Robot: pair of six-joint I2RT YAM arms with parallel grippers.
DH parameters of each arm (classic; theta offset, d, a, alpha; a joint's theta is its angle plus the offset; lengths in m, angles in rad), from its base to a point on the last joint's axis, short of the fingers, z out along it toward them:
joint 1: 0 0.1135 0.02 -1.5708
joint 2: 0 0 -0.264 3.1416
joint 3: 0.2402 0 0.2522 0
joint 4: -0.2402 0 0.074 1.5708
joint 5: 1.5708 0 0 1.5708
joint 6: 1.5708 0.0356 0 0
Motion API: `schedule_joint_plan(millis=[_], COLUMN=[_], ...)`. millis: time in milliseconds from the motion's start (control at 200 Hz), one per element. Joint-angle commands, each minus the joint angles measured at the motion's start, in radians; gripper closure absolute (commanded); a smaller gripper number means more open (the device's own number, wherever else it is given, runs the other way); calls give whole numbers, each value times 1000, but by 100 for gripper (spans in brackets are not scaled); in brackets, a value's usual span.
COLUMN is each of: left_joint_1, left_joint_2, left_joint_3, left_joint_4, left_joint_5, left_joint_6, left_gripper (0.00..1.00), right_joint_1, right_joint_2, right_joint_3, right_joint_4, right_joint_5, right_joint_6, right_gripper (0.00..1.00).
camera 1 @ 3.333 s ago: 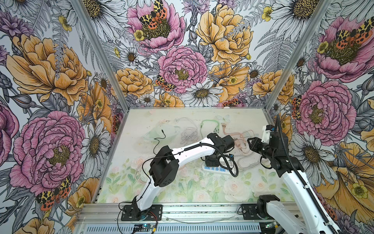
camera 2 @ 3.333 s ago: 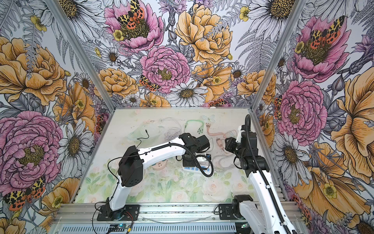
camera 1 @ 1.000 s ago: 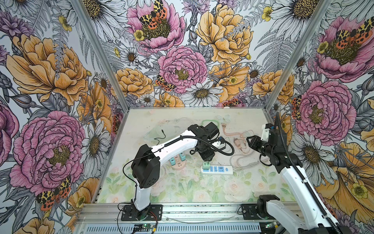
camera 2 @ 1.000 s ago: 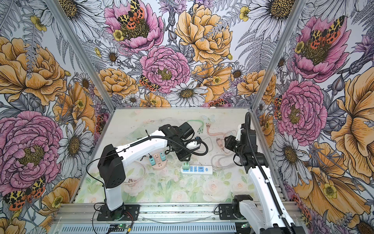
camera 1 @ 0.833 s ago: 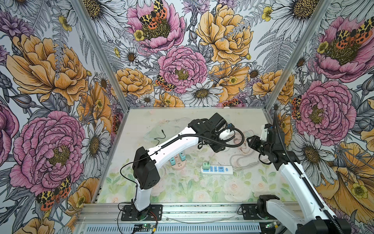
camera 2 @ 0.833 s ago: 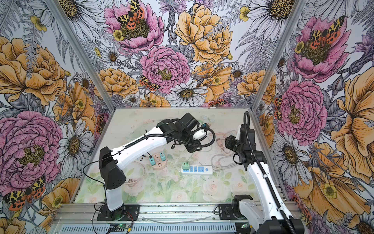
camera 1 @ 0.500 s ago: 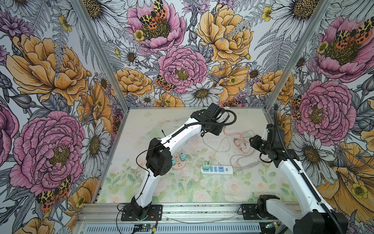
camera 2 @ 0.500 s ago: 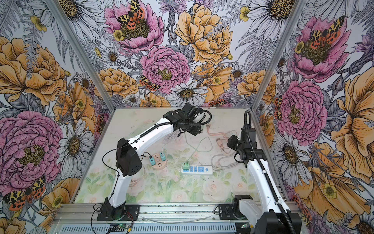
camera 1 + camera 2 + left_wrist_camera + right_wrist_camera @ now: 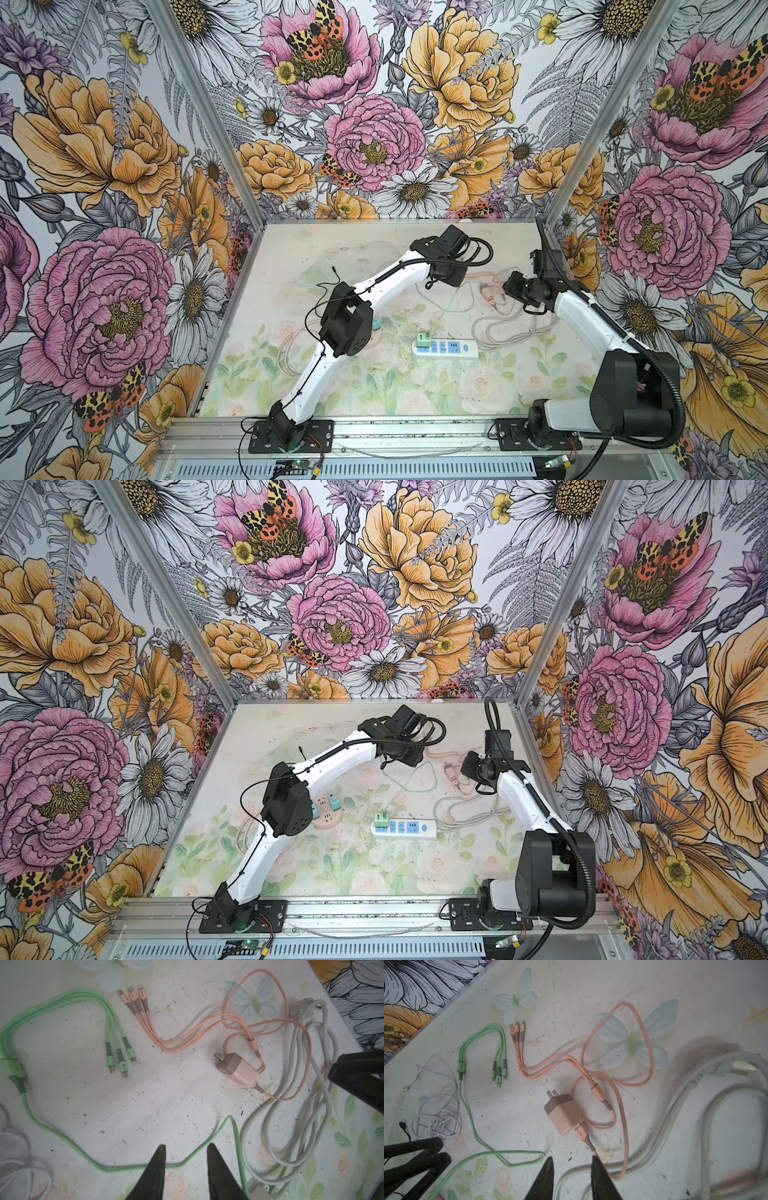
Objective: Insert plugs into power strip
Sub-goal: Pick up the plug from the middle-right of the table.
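Observation:
The white power strip (image 9: 453,348) (image 9: 411,827) lies at mid-table with a green plug (image 9: 424,338) (image 9: 380,820) standing in its left end. The pink-brown plug (image 9: 239,1069) (image 9: 564,1115) lies loose on its side further back, prongs bare, among its own pink cable loops. Two teal plugs (image 9: 332,802) sit on a round pink socket by the left arm's elbow. My left gripper (image 9: 186,1147) (image 9: 446,276) hovers open over the green cable (image 9: 62,1136), to the left of the pink-brown plug. Just right of that plug, my right gripper (image 9: 571,1158) (image 9: 509,286) is open and holds nothing.
A thick pale cord (image 9: 291,1147) (image 9: 695,1105) coils between the pink-brown plug and the strip, ending in a flat plug (image 9: 726,1066). A tangle of thin white cable (image 9: 438,1124) lies at the back left. The right wall runs close behind the right arm.
The left arm has swung from beside the power strip toward the back of the table, over the cables, its jaws narrowing slightly. The right arm has changed its bend, its gripper staying in roughly the same spot.

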Motion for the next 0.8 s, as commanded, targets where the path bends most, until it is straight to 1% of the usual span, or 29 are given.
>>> schedule_joint_plan(millis=[0,125,235,500,590,701,796], left_joint_1=[45,81,100,121,124,127,128], left_joint_2=[-104,-160,-200,-228,-230,-230,-232], left_joint_3=[-73,-149,-190,-178,-173,-169,-167], left_joint_4=[83,122,146,147,147,149,149], left_joint_5=[-12,14,37,73,78,96,102], left_joint_6=[-35,-36,-14,32,36,37,44], left_gripper=[65,64,64,63,63,63,63], right_joint_1=[23,47,47,60,70,89,93], right_joint_2=[10,25,36,43,57,86,124], right_joint_3=[-22,-55,-85,-152,-139,-113,-85], right_joint_4=[136,187,210,287,288,272,238], right_joint_5=[-24,34,56,46,19,61,69], right_joint_6=[-40,-93,-136,-199,-217,-214,-213], right_gripper=[68,64,60,52,52,50,49])
